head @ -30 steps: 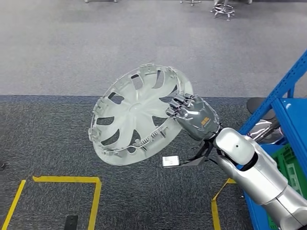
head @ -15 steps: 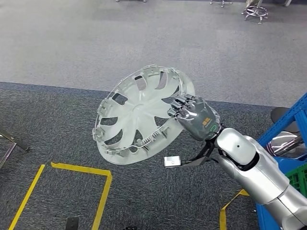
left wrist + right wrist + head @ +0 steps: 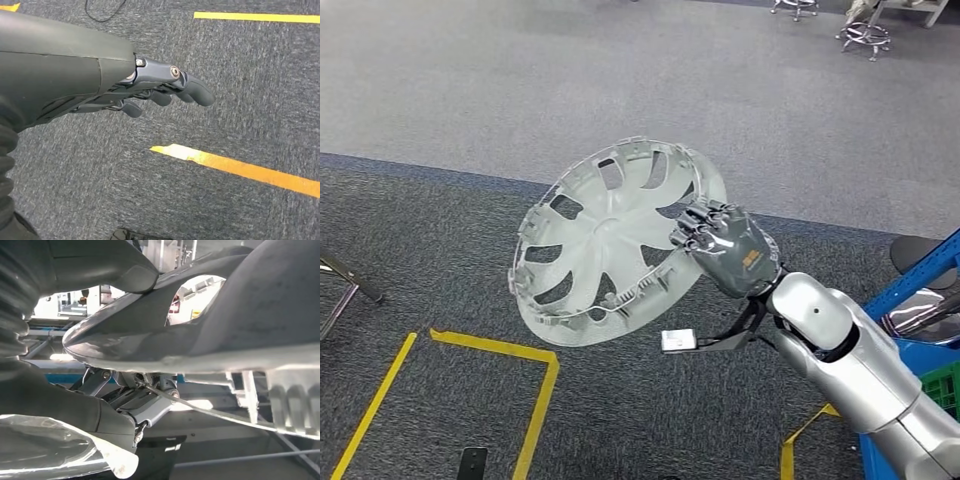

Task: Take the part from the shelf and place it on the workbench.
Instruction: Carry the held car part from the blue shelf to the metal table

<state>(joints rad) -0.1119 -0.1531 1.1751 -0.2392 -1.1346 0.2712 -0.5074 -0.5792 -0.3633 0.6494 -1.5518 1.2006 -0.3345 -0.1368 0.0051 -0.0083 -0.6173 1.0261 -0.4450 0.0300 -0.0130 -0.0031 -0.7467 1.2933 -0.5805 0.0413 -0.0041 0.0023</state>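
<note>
Right hand (image 3: pixel 727 248) grips the part (image 3: pixel 610 240), a pale grey wheel cover, by its rim at the right side of the disc, fingers curled over the edge near frame centre. Cover is held out in front of the body, tilted, inner face with clips and wire ring toward the camera, spoke openings showing carpet through them. Likely held at the rim because that is the one edge thin enough to wrap fingers around, and held away from the torso so the wide disc clears the robot while it walks. In the right wrist view the hand (image 3: pixel 124 405) sits close under the cover's rim (image 3: pixel 226 355), fingers wrapped on it.

Left hand (image 3: pixel 166 92) hangs low over the floor, fingers loosely extended and apart, nothing in it.

Blue shelf (image 3: pixel 924 275) sits at the right edge of the head view, lower right, behind the right arm (image 3: pixel 863 370); a green crate (image 3: pixel 943 385) is just inside it. Yellow floor tape (image 3: pixel 497 350) marks a box lower left. Chair bases (image 3: pixel 865 32) upper right, well apart from the robot.

Judgement: the part is off the shelf and in transit; no workbench in frame, so placing is not yet done. One-handed rim grip on a wide tilted disc could slip or swing.
</note>
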